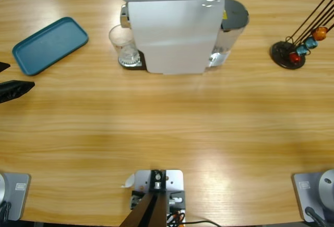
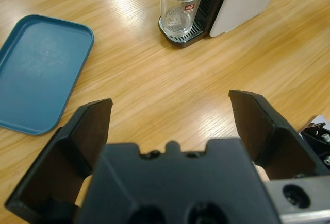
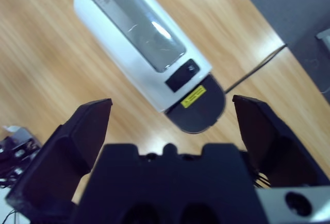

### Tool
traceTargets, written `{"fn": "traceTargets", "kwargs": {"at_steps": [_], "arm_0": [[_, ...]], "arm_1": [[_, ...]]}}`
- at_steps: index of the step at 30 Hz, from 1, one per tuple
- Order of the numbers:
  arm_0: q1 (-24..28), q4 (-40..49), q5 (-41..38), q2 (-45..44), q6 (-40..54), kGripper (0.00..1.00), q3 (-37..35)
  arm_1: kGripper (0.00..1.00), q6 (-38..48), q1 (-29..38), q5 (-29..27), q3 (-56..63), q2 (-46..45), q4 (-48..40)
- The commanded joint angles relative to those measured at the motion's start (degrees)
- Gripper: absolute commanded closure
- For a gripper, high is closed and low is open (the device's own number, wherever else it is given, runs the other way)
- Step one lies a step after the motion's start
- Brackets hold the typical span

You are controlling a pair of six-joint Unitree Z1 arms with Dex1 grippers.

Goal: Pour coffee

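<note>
A white coffee machine (image 1: pixel 172 28) stands at the table's far middle. An empty clear glass (image 1: pixel 123 44) with a red logo sits on its drip tray under the spout, also seen in the left wrist view (image 2: pixel 181 5). My left gripper (image 2: pixel 172 110) is open and holds nothing, low over the table and well short of the glass. In the high view only its black jaws (image 1: pixel 10 81) show, at the left edge. My right gripper (image 3: pixel 172 108) is open and empty, high over the table to the right of the machine (image 3: pixel 134 33), looking down on its top; it does not show in the high view.
A teal tray (image 1: pixel 49 44) lies empty at the far left, left of the left gripper's line (image 2: pixel 38 69). A capsule stand (image 1: pixel 289 52) with coloured capsules is at the far right. A cable (image 3: pixel 258 64) runs off the table's back edge behind the machine.
</note>
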Motion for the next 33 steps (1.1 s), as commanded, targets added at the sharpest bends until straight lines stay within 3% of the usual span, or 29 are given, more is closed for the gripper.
{"fn": "traceTargets", "kwargs": {"at_steps": [1, 7, 14, 24, 33], "arm_0": [[-0.22, -0.67, -0.4, -0.49, 0.42, 0.004, 2.31], [-0.22, -0.67, -0.36, -0.35, 0.42, 0.004, 2.31], [-0.22, -1.34, -0.34, 0.5, 0.42, 0.009, 2.62], [-0.22, -8.84, -0.1, 2.09, 0.79, 0.004, 6.63], [-0.22, -13.85, -0.13, 2.45, 1.57, 0.009, 9.43]], "arm_1": [[0.0, 0.97, 1.2, 1.77, 7.11, -4.78, -0.73], [0.0, 4.65, 1.66, 2.14, 29.93, -20.17, -17.97], [0.0, 7.27, 1.66, 2.35, 49.71, -32.92, -30.86], [0.0, 7.39, 1.66, 10.24, 77.2, -43.66, -55.48], [0.0, 7.09, 1.66, 9.08, 82.84, -46.95, -57.94]]}}
